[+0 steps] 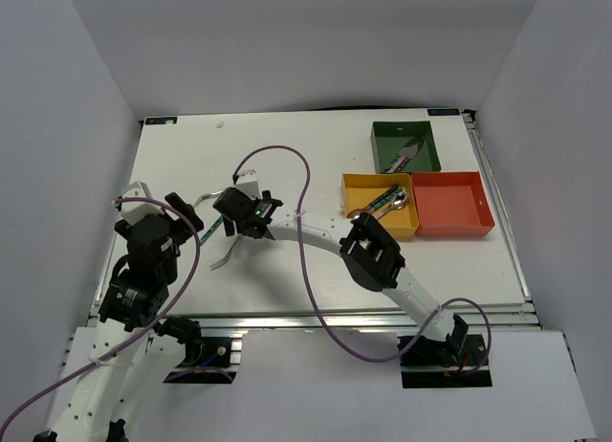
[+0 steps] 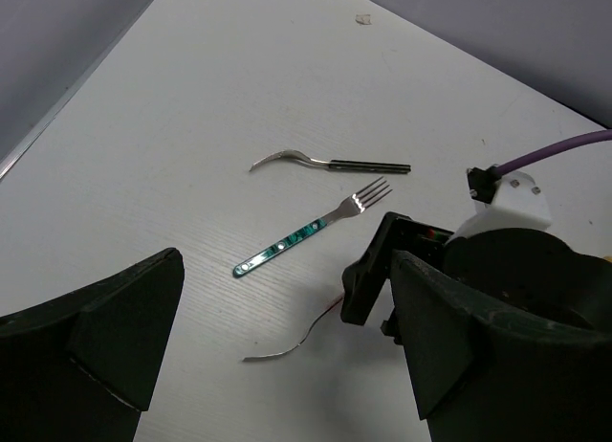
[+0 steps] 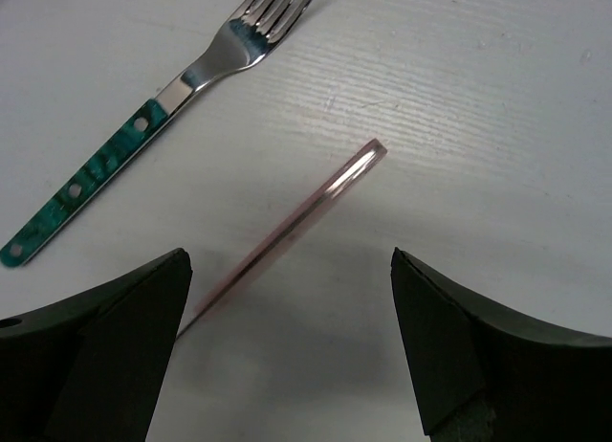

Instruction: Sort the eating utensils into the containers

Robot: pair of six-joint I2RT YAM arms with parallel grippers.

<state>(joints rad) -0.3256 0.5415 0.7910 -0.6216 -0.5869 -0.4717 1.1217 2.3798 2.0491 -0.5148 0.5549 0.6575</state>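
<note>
Item: teal-handled fork (image 2: 311, 230), lying flat on the white table (image 1: 316, 145) and serving as the reference. Black-handled utensil (image 2: 363, 165): lying just beyond the fork, apart from it. Pink-handled utensil (image 3: 296, 222): lying just on the near side of the fork, not touching it. Right gripper (image 3: 287, 260): hovering beside the fork with jaws spread wide and gripping nothing, the pink handle showing between its fingers. Left gripper (image 2: 287, 265): hanging near the fork, also spread wide and carrying nothing. Green tray (image 1: 405, 128), yellow tray (image 1: 363, 186) and red tray (image 1: 451, 208): sitting well apart from the fork, toward the right arm's side. A few utensils are resting in the green tray, a few utensils (image 1: 382, 203) in the yellow.
</note>
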